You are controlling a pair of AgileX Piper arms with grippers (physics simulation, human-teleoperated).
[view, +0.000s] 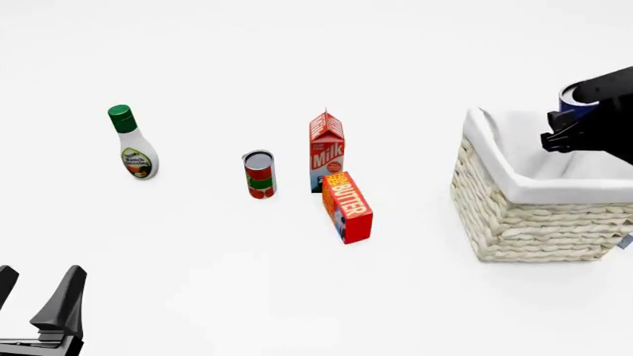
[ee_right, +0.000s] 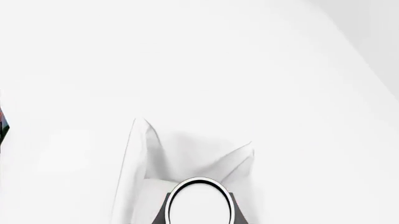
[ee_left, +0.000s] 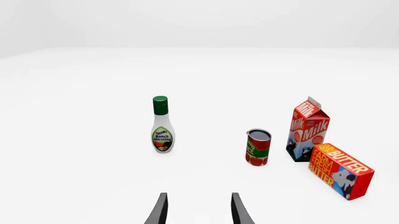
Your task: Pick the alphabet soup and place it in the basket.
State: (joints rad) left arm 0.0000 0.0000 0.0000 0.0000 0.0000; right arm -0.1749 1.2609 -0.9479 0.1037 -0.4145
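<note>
From my remote seat every view was very bright and evenly lit, with no single source I could place. The tabletop (view: 296, 297) rendered almost pure white, and in the front view I saw no cast shadows under the ranch dressing bottle (view: 132, 142) or the milk carton (view: 327, 150). The right wrist view was the most washed out: the basket (ee_right: 140, 158) lining showed only as faint grey folds against white, its edges nearly lost. Soft shading inside the basket (view: 514, 215) weave gave the only real depth. Labels read sharp in the left wrist view; I saw no blur, glare spots or bending toward the edges.
</note>
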